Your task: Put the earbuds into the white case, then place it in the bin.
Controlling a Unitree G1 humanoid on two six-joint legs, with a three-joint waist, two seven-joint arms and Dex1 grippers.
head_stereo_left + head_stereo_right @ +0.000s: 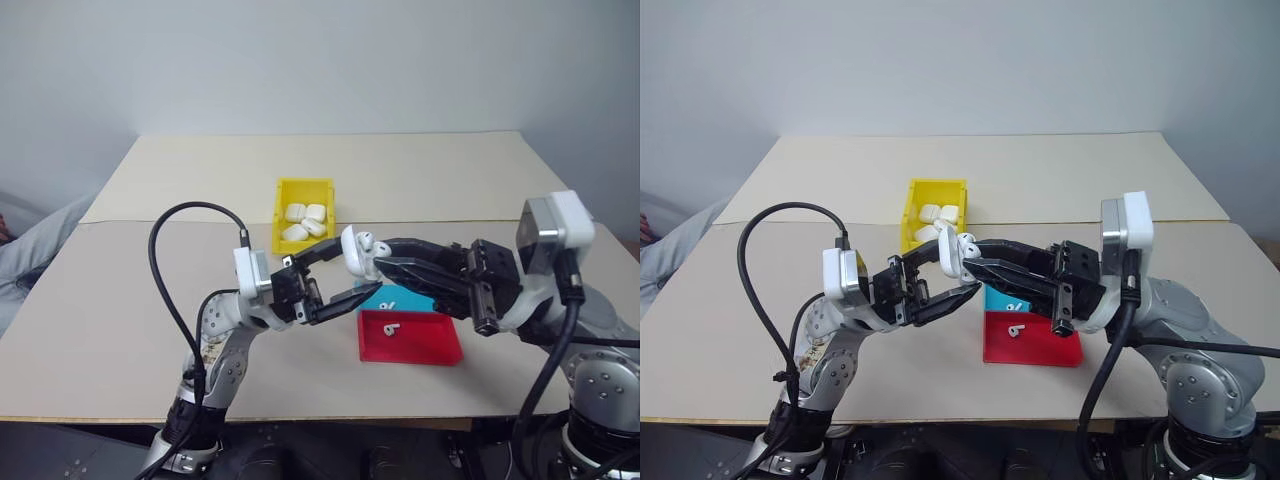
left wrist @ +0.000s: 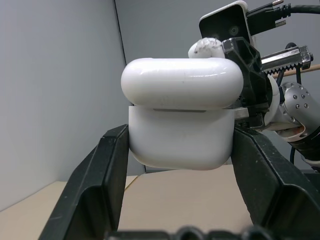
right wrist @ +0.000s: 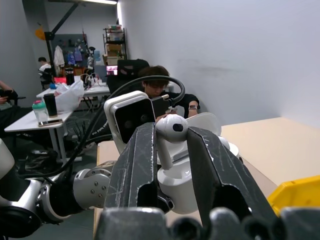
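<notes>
The white case (image 1: 350, 256) hangs above the table's middle with its lid tipped up, and my left gripper (image 1: 356, 272) is shut on its sides (image 2: 180, 145). My right gripper (image 1: 377, 255) comes in from the right and is part open around an earbud (image 3: 172, 127), whose stem points down into the case's open top (image 3: 177, 187). The two grippers meet at the case. Behind them stands the yellow bin (image 1: 300, 188) with several white cases (image 1: 303, 222) inside. One more earbud (image 1: 392, 329) lies in the red tray and another (image 1: 389, 305) in the blue tray.
The red tray (image 1: 435, 342) and blue tray (image 1: 995, 297) sit on the table just below my right gripper. Black cables loop from both wrists. A person's leg (image 1: 40, 250) shows beyond the table's left edge, and people sit in the room behind.
</notes>
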